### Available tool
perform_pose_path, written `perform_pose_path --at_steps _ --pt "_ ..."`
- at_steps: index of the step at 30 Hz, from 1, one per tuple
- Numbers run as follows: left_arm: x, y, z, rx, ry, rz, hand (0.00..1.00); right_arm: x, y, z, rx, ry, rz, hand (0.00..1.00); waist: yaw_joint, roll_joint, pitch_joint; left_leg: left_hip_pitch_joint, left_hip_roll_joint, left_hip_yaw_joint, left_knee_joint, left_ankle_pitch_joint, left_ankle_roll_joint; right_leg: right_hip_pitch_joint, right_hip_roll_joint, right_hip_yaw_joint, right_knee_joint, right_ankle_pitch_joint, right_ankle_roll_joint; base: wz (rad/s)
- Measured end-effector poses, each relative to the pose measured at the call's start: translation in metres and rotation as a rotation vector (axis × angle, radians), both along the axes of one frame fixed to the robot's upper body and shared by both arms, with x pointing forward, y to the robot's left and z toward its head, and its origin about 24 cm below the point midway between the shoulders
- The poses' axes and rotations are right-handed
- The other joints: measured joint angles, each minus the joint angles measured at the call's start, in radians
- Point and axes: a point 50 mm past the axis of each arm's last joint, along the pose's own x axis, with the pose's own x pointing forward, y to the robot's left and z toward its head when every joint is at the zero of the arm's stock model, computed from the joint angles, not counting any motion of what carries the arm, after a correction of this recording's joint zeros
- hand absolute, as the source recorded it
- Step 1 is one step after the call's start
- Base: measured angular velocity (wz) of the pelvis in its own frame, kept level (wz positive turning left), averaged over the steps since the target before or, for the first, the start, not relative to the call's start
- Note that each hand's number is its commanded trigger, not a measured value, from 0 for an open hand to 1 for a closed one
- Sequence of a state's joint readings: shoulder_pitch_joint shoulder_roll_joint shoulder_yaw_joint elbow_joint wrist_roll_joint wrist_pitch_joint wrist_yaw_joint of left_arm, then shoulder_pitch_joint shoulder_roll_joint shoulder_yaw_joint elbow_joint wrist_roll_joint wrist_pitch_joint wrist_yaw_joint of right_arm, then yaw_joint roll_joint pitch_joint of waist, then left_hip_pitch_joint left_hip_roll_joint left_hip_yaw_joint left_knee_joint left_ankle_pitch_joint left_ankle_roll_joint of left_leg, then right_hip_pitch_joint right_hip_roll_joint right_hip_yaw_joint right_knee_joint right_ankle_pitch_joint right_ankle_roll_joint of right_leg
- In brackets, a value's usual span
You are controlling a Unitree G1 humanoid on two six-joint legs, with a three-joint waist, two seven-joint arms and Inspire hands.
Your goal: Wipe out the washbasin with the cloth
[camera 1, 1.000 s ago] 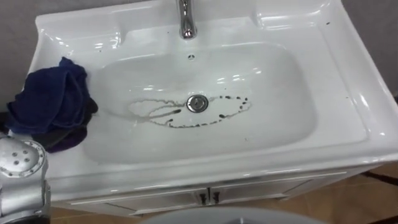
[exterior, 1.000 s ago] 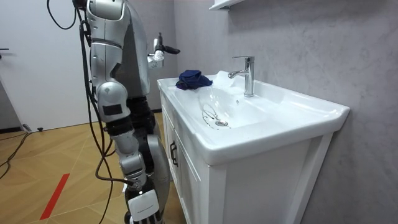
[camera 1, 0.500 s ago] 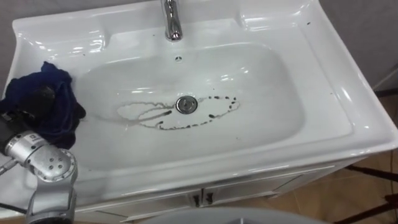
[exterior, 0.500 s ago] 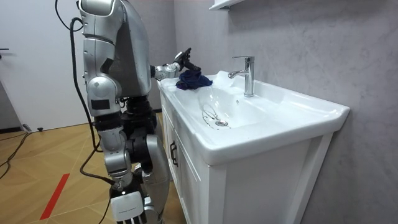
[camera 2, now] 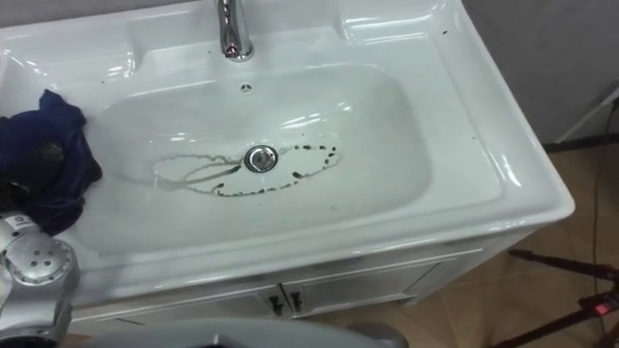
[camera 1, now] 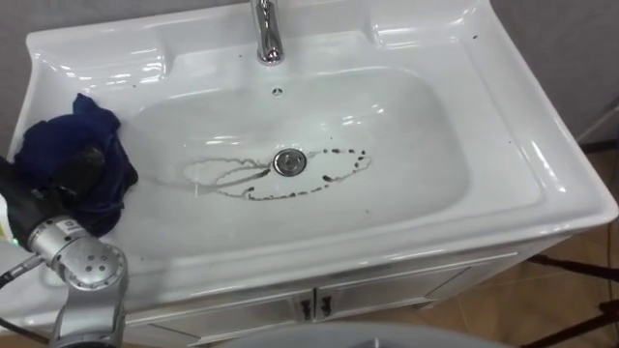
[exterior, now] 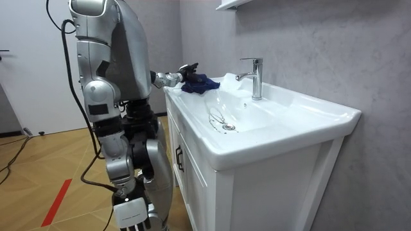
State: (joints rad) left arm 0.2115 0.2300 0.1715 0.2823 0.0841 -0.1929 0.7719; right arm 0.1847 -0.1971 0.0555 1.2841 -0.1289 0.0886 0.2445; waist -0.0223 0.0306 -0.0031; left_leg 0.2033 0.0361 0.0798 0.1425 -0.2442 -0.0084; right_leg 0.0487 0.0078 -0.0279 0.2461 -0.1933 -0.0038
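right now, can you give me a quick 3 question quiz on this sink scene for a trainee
1. True or false: the blue cloth lies over the drain.
2. Where is the ring of dark marks? A) around the drain B) on the tap C) on the cupboard doors
3. Which hand is at the cloth?
Key: 1 false, it sits on the basin's left ledge; 2 A; 3 the left hand.
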Motion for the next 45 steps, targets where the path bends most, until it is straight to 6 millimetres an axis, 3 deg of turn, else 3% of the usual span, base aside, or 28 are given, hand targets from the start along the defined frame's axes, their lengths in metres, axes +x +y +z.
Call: perform_pose_path --at_steps 11,18,27,40,45 --pt "0.005 -0.004 0.009 0.081 -0.011 -0.043 0.0 0.006 0.0 0.0 0.0 -0.022 0.003 0.0 -0.004 0.0 -0.0014 -0.001 0.007 -0.001 -0.007 0.0 0.0 -0.001 0.007 -0.002 -0.004 0.004 -0.004 0.0" --pt "0.01 -0.013 0.014 0.177 0.003 -0.116 0.0 0.007 0.0 0.0 0.003 -0.033 0.004 0.0 -0.006 0.008 0.0032 0.003 0.007 -0.002 -0.006 0.0 0.0 0.005 0.007 -0.002 -0.009 0.004 -0.004 0.0" --pt "0.014 -0.023 0.012 0.178 0.017 -0.178 0.0 0.005 0.0 0.0 0.009 -0.026 0.002 0.0 -0.007 0.009 0.0088 -0.001 0.007 0.0 -0.006 0.0 0.0 -0.002 0.008 0.004 -0.009 0.003 -0.004 0.0" --pt "0.004 -0.018 -0.013 0.159 0.151 -0.178 0.0 0.008 0.001 0.0 0.012 -0.017 0.002 0.0 -0.007 -0.003 0.0043 -0.006 0.007 0.002 -0.007 0.0 0.0 -0.007 0.009 0.007 -0.009 0.003 -0.004 -0.01" --pt "-0.001 -0.017 -0.022 0.173 0.215 -0.183 0.0 0.007 0.0 0.0 -0.002 -0.015 -0.002 0.0 -0.006 0.004 0.0001 0.009 0.007 0.006 -0.007 0.0 0.0 0.005 0.009 0.01 -0.011 0.003 -0.004 -0.01"
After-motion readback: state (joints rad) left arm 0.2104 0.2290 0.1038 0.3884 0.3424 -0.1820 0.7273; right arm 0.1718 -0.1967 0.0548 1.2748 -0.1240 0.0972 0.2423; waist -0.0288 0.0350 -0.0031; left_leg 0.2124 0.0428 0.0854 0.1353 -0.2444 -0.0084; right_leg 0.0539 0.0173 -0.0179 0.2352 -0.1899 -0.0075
